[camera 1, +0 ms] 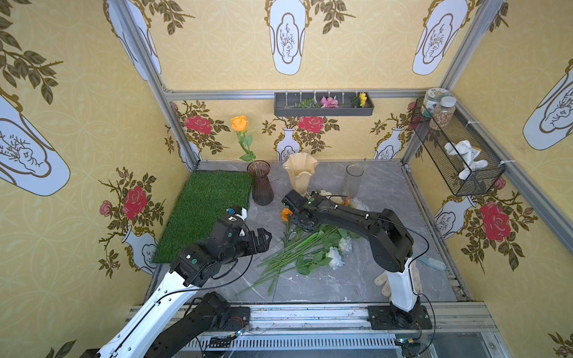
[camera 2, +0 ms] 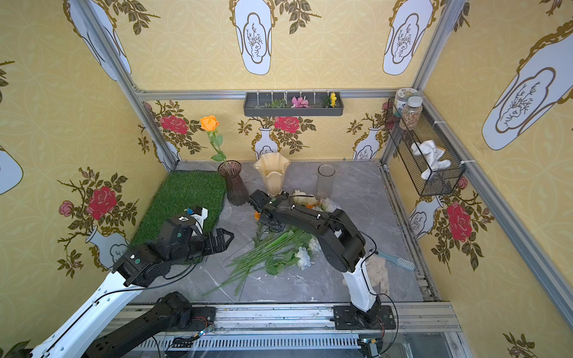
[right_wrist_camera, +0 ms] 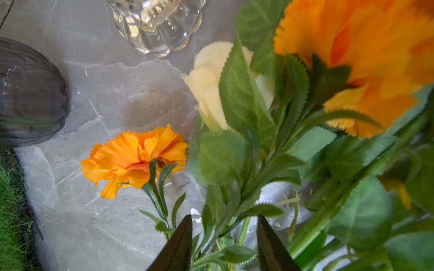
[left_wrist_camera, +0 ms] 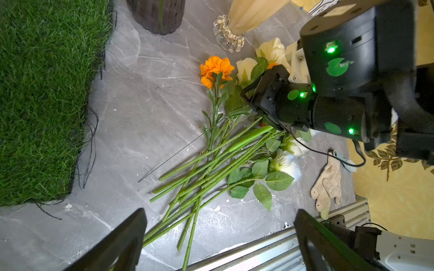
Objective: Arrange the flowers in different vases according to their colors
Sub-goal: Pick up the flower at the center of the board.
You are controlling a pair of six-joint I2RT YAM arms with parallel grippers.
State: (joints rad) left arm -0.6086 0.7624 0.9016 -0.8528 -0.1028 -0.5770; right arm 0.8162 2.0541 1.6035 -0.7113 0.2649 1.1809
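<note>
The right gripper (right_wrist_camera: 224, 237), only its tips showing, stands half-spread astride a marigold stem (right_wrist_camera: 231, 211) among the flowers (camera 1: 294, 251) heaped mid-table, its arm (camera 1: 350, 217) hiding some heads, while the left gripper (camera 1: 263, 239) gapes empty beside the pile and one orange rose (camera 1: 239, 123) stands in the purple vase (camera 1: 262, 189)

Orange rose (camera 1: 239, 123) upright in purple vase (camera 1: 261, 183); other flowers (camera 1: 294, 248) heaped.

2 top views look down from high; both close wrist views share the marigold (left_wrist_camera: 217, 70).
</note>
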